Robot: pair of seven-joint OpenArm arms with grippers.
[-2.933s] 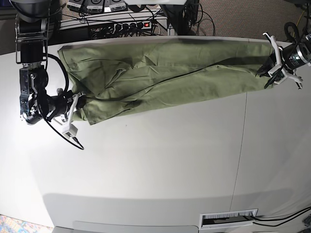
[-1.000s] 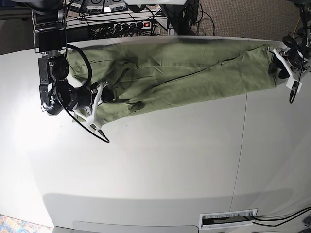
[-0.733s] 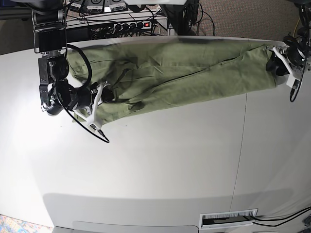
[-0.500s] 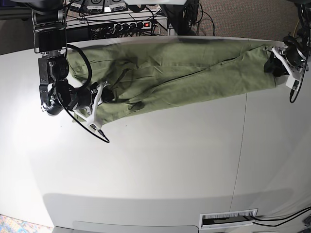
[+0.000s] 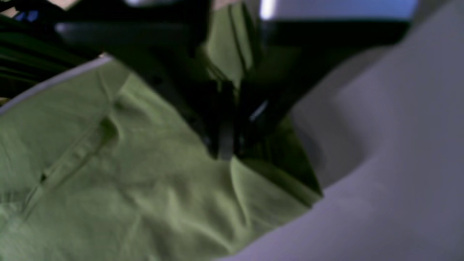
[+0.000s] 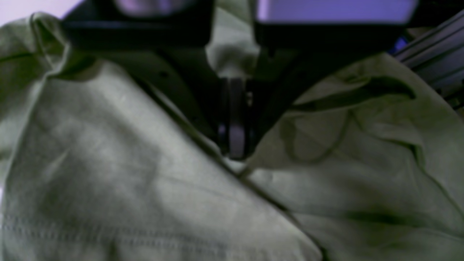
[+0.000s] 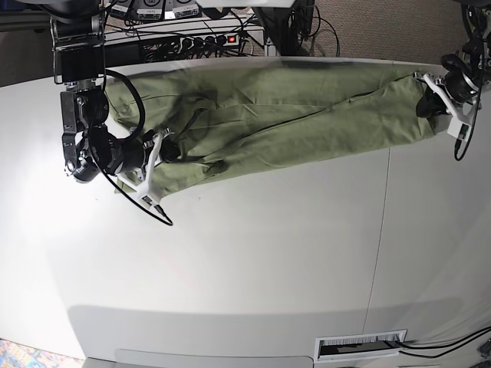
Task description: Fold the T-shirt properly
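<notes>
The olive-green T-shirt (image 7: 276,115) lies stretched in a long wrinkled band across the far side of the white table (image 7: 253,253). My right gripper (image 7: 170,149) is at the shirt's left end, shut on a fold of cloth; the right wrist view shows the jaws closed on fabric (image 6: 232,145). My left gripper (image 7: 426,103) is at the shirt's right end, shut on its edge; the left wrist view shows the jaws pinching the green cloth (image 5: 224,145) well above the table.
A power strip and cables (image 7: 199,38) sit behind the table's far edge. A vent slot (image 7: 360,346) is at the near edge. A table seam (image 7: 381,230) runs front to back on the right.
The right gripper moved right and up onto the shirt, bunching its left end. The left gripper moved down and slightly inward at the right end. In the last second little moves.
</notes>
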